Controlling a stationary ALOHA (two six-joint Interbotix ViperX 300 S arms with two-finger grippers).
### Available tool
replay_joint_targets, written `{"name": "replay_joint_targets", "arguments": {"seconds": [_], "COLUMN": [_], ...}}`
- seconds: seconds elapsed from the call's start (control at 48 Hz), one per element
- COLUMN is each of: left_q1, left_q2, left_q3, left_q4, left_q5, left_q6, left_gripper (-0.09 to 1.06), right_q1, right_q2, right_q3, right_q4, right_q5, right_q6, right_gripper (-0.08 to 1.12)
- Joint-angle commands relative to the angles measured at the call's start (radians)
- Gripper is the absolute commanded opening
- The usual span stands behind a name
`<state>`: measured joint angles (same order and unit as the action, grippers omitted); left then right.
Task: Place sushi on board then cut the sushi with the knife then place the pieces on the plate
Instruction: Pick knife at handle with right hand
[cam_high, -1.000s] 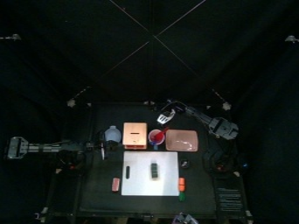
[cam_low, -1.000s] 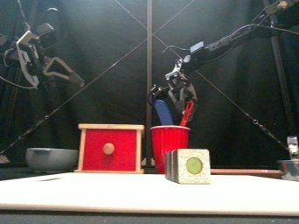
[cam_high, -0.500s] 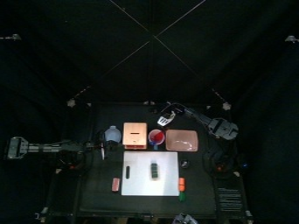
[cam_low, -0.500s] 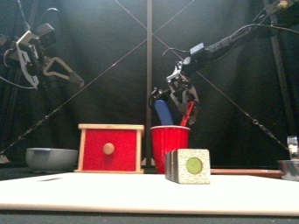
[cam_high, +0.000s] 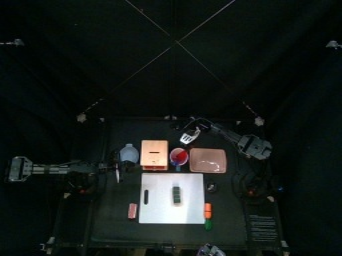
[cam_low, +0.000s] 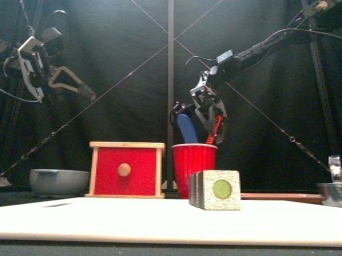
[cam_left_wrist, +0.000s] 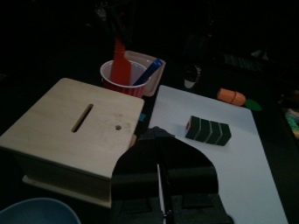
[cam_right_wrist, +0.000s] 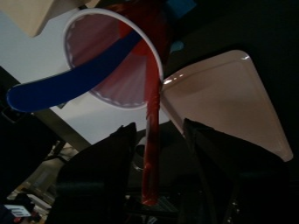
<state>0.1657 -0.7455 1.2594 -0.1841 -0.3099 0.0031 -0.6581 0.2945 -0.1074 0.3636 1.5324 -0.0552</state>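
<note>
A small black table (cam_high: 118, 132) stands inside a booth of black cloth. Behind the table's far edge the back curtain (cam_high: 171, 50) rises dark and plain, and from table height it shows faint, soft folds. Side curtains (cam_high: 34, 110) close in the table's left and right. Light falls from above onto the middle of the table, which is bright, while its corners and rails are dimmer. The curtains around it take almost no light. Past the table's front edge some lit clutter shows, and the floor cannot be made out.

Green sushi roll (cam_high: 175, 193) on white board (cam_high: 152, 210) — red knife (cam_low: 214, 129) in cup (cam_low: 194, 168).
</note>
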Motion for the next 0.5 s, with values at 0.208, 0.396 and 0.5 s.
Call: {"name": "replay_joint_targets", "arguments": {"seconds": [0.208, 0.396, 0.5], "left_q1": [0.005, 0.005, 0.005], "left_q2": [0.003, 0.002, 0.002], "left_q3": [-0.008, -0.008, -0.008], "left_q4": [-0.002, -0.002, -0.002], "left_q5": [-0.005, -0.005, -0.005], "left_q6": [-0.002, -0.003, -0.002], "left_gripper": [-0.02, -0.02, -0.02], "right_q1": [0.002, 0.002, 0.005], "right_q2": [-0.015, -0.014, -0.012], "right_q3": [-0.037, -0.058, -0.066], "right_q4": [0.003, 0.009, 0.015], "right_q5": [-0.002, 0.003, 0.015], "right_q6": [0.000, 0.000, 0.002], "right_gripper": [0.61, 0.48, 0.41]}}
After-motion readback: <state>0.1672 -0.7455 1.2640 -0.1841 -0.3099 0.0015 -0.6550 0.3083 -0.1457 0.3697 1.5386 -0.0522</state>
